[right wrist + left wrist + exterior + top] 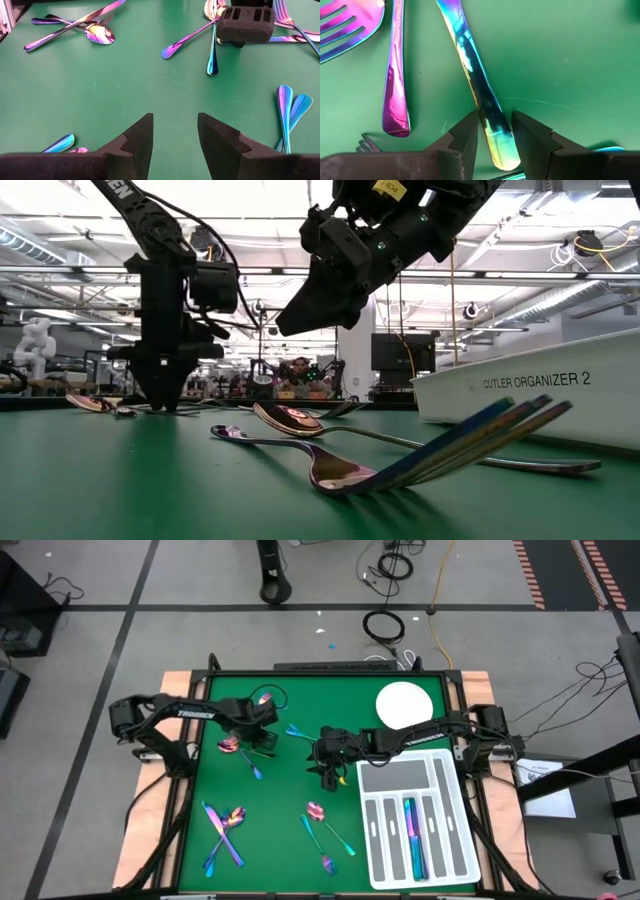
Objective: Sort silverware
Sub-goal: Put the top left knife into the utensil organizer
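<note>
The silverware lies scattered on the green table: a pile [240, 748] under my left arm, a crossed group [225, 825] at the near left, more pieces [322, 825] near the middle, and two pieces [410, 830] in the white tray [440, 860]. My left gripper [495, 131] points down at the pile and is part open around one slim iridescent handle [470, 60]. A pink handle [395, 95] and a fork [345, 25] lie beside it. My right gripper [175, 130] hangs open above bare table near the middle [318, 755], holding nothing. My left gripper has the rounded free end of the handle [495, 132] between its two fingers, one finger [467, 135] beside each long edge. The fingers come from above, pointing down, and stand across the handle. The piece lies flat on the table.
A round white plate [405, 705] sits at the far right, behind the tray. Two blue-tipped handles [287, 110] lie near my right gripper. The left gripper [245, 25] shows in the right wrist view among the far pieces. Open green surface lies between the two arms.
</note>
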Available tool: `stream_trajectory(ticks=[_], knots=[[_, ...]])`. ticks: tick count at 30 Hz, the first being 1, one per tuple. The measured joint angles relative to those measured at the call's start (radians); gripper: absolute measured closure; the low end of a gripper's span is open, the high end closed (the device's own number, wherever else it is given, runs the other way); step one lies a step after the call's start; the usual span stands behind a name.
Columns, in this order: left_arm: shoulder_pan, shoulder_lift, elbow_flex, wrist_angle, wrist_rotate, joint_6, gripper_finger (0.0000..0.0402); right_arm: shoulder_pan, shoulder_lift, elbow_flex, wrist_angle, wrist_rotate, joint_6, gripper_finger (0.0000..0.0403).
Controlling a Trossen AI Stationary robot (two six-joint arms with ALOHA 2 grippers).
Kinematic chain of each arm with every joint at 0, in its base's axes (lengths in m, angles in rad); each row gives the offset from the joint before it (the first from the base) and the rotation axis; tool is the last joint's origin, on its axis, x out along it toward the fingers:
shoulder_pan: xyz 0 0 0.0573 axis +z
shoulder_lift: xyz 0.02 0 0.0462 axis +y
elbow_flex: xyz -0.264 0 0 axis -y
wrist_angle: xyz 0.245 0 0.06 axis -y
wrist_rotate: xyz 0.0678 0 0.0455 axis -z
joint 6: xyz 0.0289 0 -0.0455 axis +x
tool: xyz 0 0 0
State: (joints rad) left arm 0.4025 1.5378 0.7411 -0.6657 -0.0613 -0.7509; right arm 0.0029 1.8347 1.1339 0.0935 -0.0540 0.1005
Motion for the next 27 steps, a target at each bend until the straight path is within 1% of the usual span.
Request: stream_trajectory(ticks=[17,20,25,27], knots=[[0.009,0.001,-0.02,0.01,0.007,0.0,0.0281,0.0,0.0,0.0,-0.001,0.0,0.0,0.0259],[0.009,0.002,-0.02,0.016,0.002,0.0,0.0295,0.0,0.0,0.0,-0.001,0.0,0.0,0.0259],[0.01,0.002,-0.021,0.017,-0.003,-0.001,0.0335,0.0,0.0,0.0,-0.001,0.0,0.0,0.0259],[0.01,0.002,-0.021,0.017,-0.003,-0.001,0.0346,0.0,0.0,0.0,-0.001,0.0,0.0,0.0259]])
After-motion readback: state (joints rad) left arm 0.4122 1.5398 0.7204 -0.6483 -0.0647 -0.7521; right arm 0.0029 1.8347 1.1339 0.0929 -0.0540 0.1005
